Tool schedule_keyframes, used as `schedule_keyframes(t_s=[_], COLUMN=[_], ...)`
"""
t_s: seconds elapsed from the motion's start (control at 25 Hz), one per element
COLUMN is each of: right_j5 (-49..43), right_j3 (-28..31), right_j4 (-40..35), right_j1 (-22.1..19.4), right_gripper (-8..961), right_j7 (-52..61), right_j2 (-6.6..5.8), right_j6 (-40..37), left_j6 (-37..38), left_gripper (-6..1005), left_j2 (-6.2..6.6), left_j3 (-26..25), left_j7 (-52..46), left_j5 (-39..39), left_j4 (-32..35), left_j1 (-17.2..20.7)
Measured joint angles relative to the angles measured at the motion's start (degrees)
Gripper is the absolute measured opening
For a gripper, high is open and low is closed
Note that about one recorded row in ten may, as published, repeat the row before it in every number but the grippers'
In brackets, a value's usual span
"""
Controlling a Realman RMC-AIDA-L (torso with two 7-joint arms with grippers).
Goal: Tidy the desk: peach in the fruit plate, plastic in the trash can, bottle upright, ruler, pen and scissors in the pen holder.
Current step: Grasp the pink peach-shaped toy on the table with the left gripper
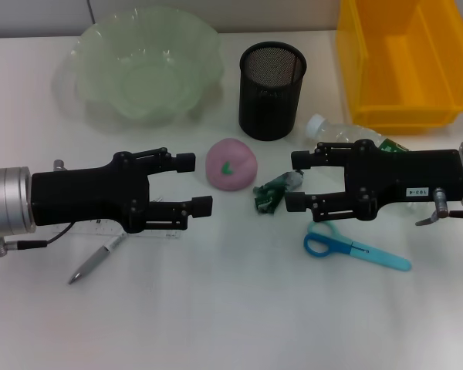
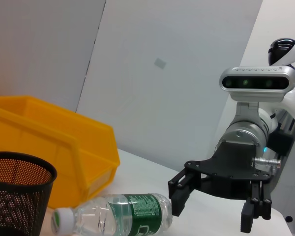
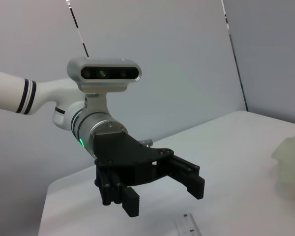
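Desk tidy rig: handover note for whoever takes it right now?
Left gripper open, empty, beside the peach. Right gripper open, empty, over the lying bottle.
Crumpled plastic lies between the grippers; scissors under the right arm; pen and ruler under the left.
Fruit plate, pen holder and yellow bin hold nothing visible.
Nothing done; all items left.

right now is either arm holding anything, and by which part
Nothing is held. The left gripper and right gripper both hover with jaws open and empty, either side of the peach.
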Motion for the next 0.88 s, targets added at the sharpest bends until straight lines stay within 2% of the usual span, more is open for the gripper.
schedule_keyframes(t_s=[0.68, 0.88], right_j5=[-0.96, -1.63], right_j3=[0.0, 0.0], right_j4=[0.0, -0.07], right_j1=[0.0, -0.02], right_gripper=[773, 774], right_j7=[0.02, 0.02], right_j2=[-0.01, -0.15], right_j6=[0.01, 0.33], left_j6=[-0.87, -3.78], left_gripper=[856, 854], left_j2=[-0.24, -0.65], left_j3=[-0.12, -4.56], left_j7=[0.05, 0.27], left_j5=[0.0, -0.02], left_j4=[0.11, 0.69], left_j1=[-0.26, -1.68])
